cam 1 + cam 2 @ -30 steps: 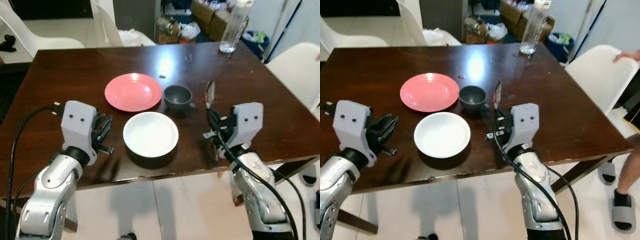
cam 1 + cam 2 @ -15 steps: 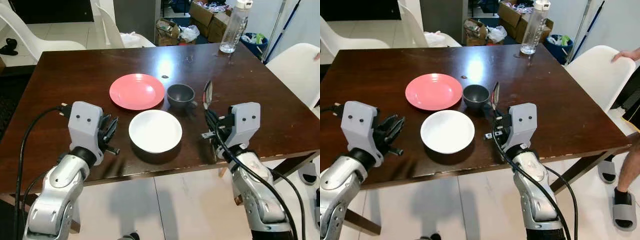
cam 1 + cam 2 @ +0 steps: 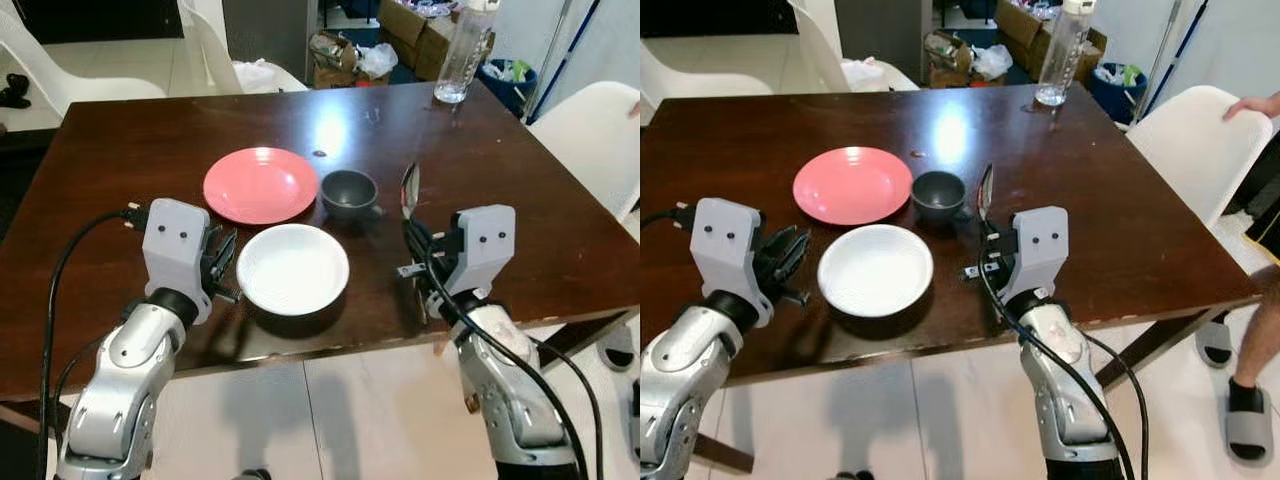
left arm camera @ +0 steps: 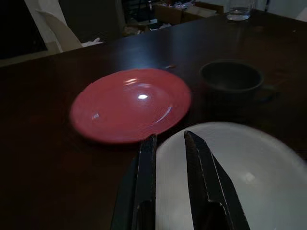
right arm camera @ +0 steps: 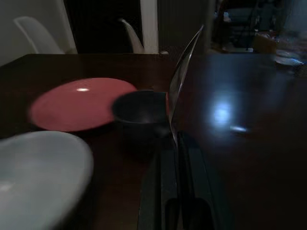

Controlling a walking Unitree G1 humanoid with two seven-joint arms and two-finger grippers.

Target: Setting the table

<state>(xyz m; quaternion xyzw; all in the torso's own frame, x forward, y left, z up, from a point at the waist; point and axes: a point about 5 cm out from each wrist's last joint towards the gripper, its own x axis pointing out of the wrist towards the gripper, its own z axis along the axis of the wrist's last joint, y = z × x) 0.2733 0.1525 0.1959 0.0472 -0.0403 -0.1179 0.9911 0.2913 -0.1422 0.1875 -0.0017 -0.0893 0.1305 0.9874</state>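
Cup (image 3: 351,192) and red plate (image 3: 259,184) beyond white bowl (image 3: 293,269).

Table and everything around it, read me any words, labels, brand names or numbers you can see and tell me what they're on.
None can be read. The pink plate, white bowl, dark cup and clear bottle show no lettering; any print on the cardboard boxes behind the table is too blurred.

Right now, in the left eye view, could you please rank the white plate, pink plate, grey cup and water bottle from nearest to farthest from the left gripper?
From the left gripper:
1. White plate, right beside the fingertips, near the table's front edge.
2. Pink plate, just beyond it, mid-table.
3. Grey cup, to the pink plate's right.
4. Water bottle, at the far right corner.
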